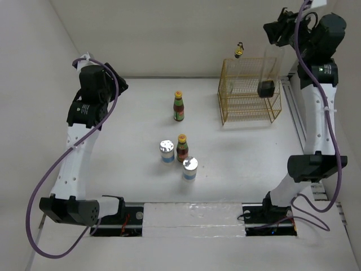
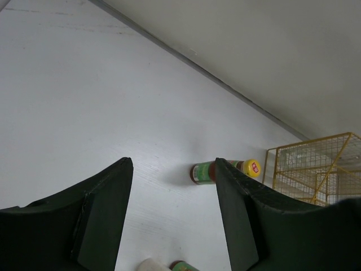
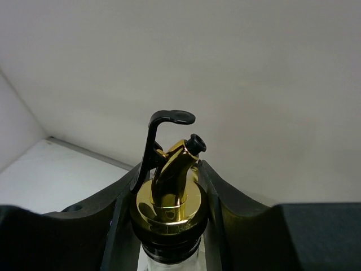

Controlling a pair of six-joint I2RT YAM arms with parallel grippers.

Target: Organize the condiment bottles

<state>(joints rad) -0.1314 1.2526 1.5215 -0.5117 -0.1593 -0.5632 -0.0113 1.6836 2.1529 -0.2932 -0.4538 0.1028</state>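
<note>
My right gripper (image 3: 170, 165) is shut on the gold pourer top (image 3: 168, 195) of a tall clear glass bottle (image 1: 271, 65), which hangs over the yellow wire rack (image 1: 248, 107). A second glass bottle (image 1: 240, 62) stands at the rack's back left corner. On the table stand two red-brown sauce bottles (image 1: 179, 106) (image 1: 182, 148) and two white silver-lidded jars (image 1: 167, 151) (image 1: 190, 168). My left gripper (image 2: 172, 164) is open above the table at the left, with nothing between its fingers. The far sauce bottle (image 2: 202, 172) shows partly behind its right finger.
The rack (image 2: 316, 169) stands at the back right near the wall. A rail (image 1: 293, 107) runs along the table's right side beside my right arm. The near jar (image 2: 148, 265) and sauce bottle (image 2: 183, 266) peek in at the bottom of the left wrist view.
</note>
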